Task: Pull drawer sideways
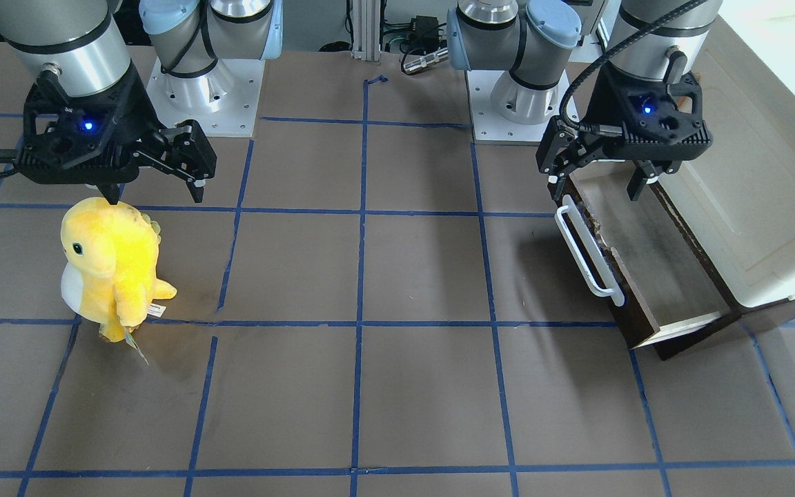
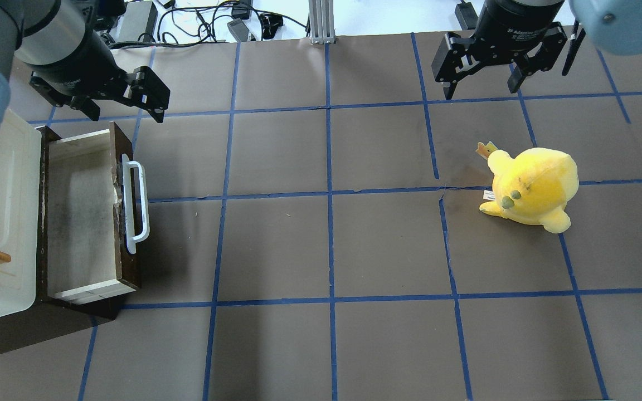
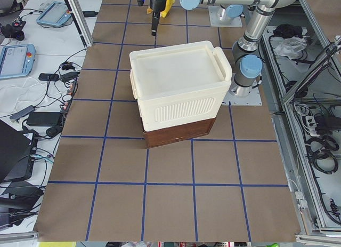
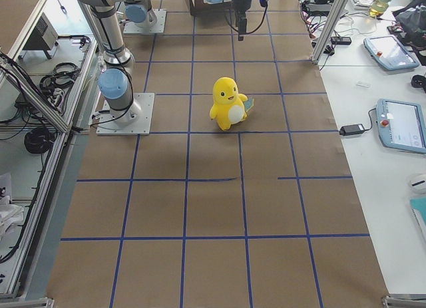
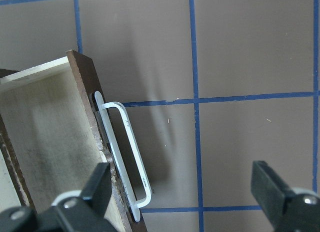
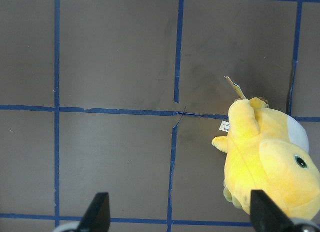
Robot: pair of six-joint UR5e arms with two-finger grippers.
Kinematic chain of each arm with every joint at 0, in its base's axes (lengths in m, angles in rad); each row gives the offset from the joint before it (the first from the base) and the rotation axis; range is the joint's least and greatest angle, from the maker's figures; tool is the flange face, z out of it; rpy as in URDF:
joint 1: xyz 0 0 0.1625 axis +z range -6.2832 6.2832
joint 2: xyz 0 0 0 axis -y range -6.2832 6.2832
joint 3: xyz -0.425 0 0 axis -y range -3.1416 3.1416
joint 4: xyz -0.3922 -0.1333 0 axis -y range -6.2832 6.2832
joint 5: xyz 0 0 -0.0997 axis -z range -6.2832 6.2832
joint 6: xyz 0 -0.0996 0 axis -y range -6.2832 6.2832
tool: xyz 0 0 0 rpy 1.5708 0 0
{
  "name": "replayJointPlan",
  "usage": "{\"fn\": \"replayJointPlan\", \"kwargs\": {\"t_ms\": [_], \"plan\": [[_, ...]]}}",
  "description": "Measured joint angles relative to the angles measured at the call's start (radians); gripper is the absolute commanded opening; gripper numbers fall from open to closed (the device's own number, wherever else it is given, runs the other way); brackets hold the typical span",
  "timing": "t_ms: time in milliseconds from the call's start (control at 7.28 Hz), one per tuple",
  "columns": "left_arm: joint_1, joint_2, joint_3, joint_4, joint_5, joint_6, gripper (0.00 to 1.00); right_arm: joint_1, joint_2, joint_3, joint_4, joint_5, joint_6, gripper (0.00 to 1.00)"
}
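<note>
Hovering left hand (image 1: 595,195), spread wide, above open drawer (image 1: 653,255)

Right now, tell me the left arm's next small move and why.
Probably raise the left gripper back, away from the white handle: its jaws stand open above the handle's end, gripping nothing. The drawer already sits well out, so little pull may remain.

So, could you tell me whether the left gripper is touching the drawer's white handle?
Apart. In the overhead view, bare table shows between the open left gripper and the white handle.
</note>
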Motion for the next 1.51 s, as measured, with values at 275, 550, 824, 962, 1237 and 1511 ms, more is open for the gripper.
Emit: {"fn": "replayJointPlan", "kwargs": {"t_ms": [275, 550, 824, 962, 1237, 1511], "plan": [[0.013, 0.013, 0.005, -0.035, -0.015, 0.012, 1.00, 0.000, 0.000, 0.000, 0.000, 0.000, 0.000, 1.00], [0.033, 0.029, 0.009, -0.101, -0.029, 0.028, 1.00, 0.000, 0.000, 0.000, 0.000, 0.000, 0.000, 1.00], [0.046, 0.034, 0.007, -0.120, -0.069, 0.033, 1.00, 0.000, 0.000, 0.000, 0.000, 0.000, 0.000, 1.00], [0.047, 0.036, 0.006, -0.122, -0.073, 0.034, 1.00, 0.000, 0.000, 0.000, 0.000, 0.000, 0.000, 1.00], [0.049, 0.039, 0.004, -0.113, -0.070, 0.034, 1.00, 0.000, 0.000, 0.000, 0.000, 0.000, 0.000, 1.00], [0.057, 0.032, 0.009, -0.085, -0.073, 0.034, 1.00, 0.000, 0.000, 0.000, 0.000, 0.000, 0.000, 1.00]]}}
